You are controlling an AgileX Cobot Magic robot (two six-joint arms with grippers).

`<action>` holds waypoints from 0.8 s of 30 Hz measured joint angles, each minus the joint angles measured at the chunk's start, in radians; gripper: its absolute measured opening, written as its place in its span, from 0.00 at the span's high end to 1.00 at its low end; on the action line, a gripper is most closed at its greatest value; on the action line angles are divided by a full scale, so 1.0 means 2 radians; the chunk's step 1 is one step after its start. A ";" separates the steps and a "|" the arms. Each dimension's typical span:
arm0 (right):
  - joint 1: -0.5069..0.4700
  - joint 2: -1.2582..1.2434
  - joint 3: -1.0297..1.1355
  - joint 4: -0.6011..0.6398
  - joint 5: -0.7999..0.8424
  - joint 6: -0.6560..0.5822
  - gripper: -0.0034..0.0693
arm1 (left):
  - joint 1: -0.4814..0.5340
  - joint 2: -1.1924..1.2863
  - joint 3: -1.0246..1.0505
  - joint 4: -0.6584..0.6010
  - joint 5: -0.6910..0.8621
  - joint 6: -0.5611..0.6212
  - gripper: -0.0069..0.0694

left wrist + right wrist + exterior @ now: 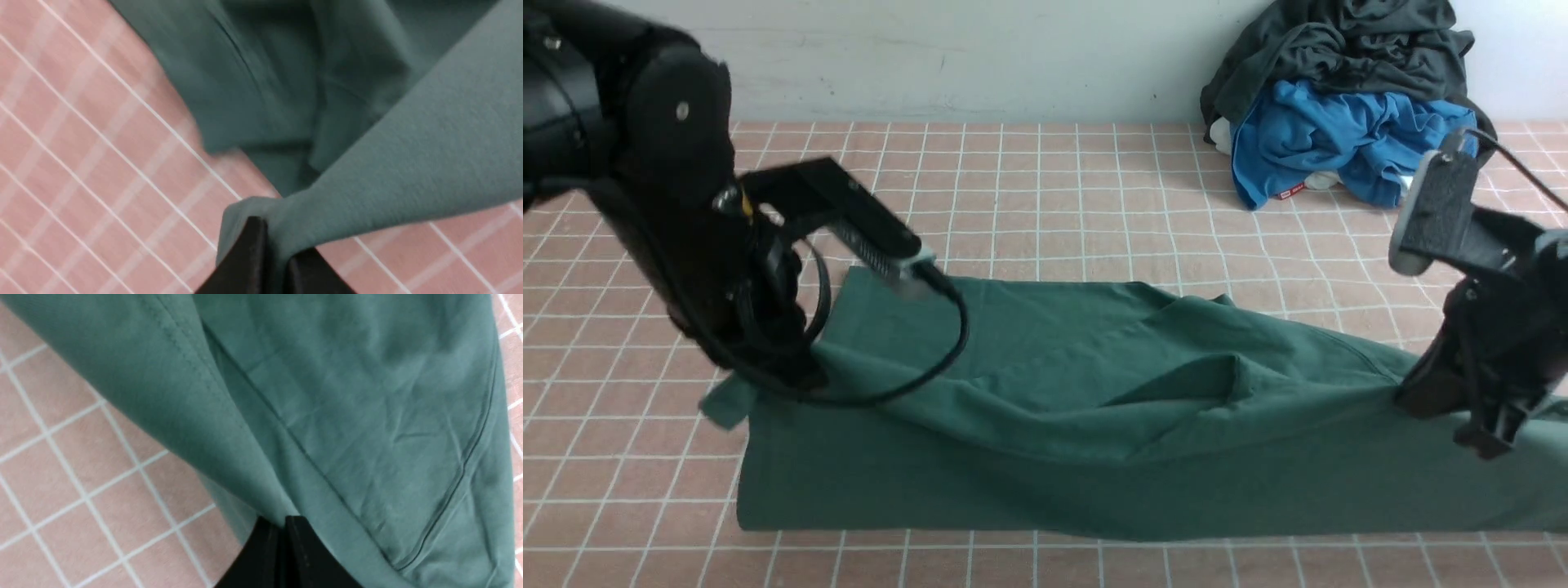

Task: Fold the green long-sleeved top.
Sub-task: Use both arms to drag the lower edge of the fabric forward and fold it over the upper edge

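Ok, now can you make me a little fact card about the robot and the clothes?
Folding: green top, spread out, partly lifted, not folded up yet
Left gripper: shut on the green top
Right gripper: shut on the green top
Table: pinkish, with white grid lines
Pile at the back, on the right: dark garment on top of blue garment

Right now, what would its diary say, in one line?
left pincer: shut on green top | right pincer: shut on green top | fold: unfinished
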 joint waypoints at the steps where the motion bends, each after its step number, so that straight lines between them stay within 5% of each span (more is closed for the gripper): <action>1: -0.006 0.022 -0.021 0.004 0.003 0.000 0.95 | 0.004 0.020 -0.035 0.000 0.004 0.006 0.91; 10: -0.019 0.154 -0.147 0.007 0.013 0.005 0.95 | 0.022 0.156 -0.212 0.017 0.020 0.033 0.91; 24: -0.019 0.253 -0.181 0.007 -0.097 0.063 0.87 | 0.058 0.269 -0.266 0.017 0.007 0.027 0.90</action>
